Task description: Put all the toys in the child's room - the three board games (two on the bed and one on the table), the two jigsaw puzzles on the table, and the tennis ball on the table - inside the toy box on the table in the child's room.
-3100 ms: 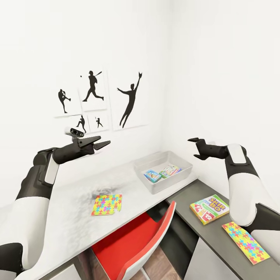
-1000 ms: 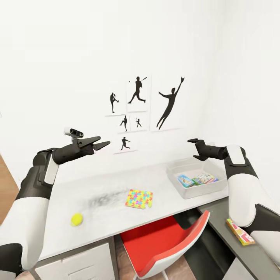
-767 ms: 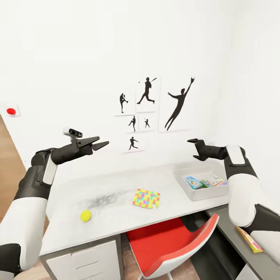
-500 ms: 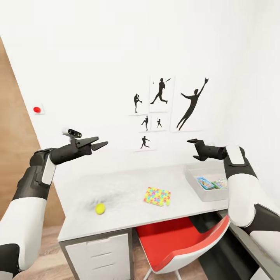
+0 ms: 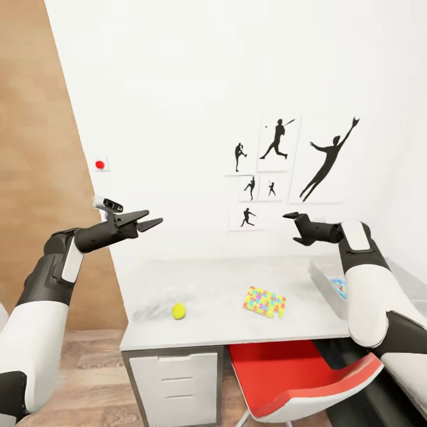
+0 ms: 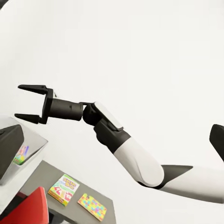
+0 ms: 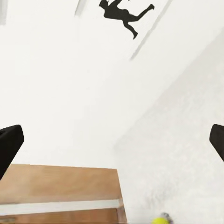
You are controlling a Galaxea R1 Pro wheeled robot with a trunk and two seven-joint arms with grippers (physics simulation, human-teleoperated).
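A small fuzzy yellow-green tennis ball (image 5: 178, 311) lies on the pale table (image 5: 213, 284), left of a multicoloured jigsaw puzzle (image 5: 264, 301) — both well below the raised grippers. The left gripper (image 5: 149, 220) hangs spread and empty, above and left of the ball; the right gripper (image 5: 295, 228) — likewise open, holding nothing — hovers above the puzzle.

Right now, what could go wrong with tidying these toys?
The ball lies loose near the table front edge; a clumsy pinch might roll it off. The puzzle is thin and flat, probably hard to pick up. The box sits far from the ball, so a long carry could drop it.
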